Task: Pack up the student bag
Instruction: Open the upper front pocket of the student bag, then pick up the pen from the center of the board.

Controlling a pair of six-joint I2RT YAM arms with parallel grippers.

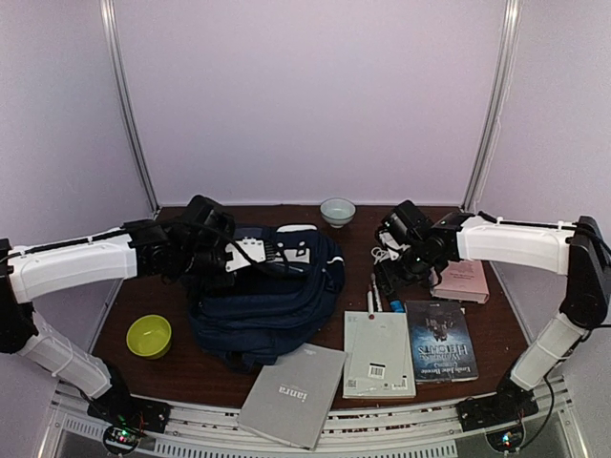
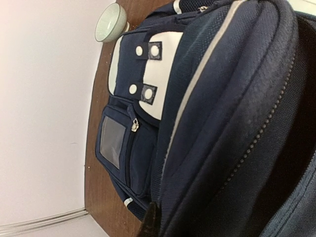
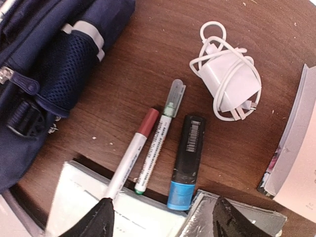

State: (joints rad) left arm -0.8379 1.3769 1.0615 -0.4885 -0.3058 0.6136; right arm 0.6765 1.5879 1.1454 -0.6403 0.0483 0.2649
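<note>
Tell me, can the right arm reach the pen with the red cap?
Probably yes. The right gripper hangs open above the red-capped pen, and nothing lies over it.

Left arm [image 1: 72,265], right arm [image 1: 516,243]: white shells, black joints and wrists. Right gripper [image 3: 163,202]: black tapered fingers [image 3: 101,222]. Bases [image 1: 129,415] black, tiny green lights.
</note>
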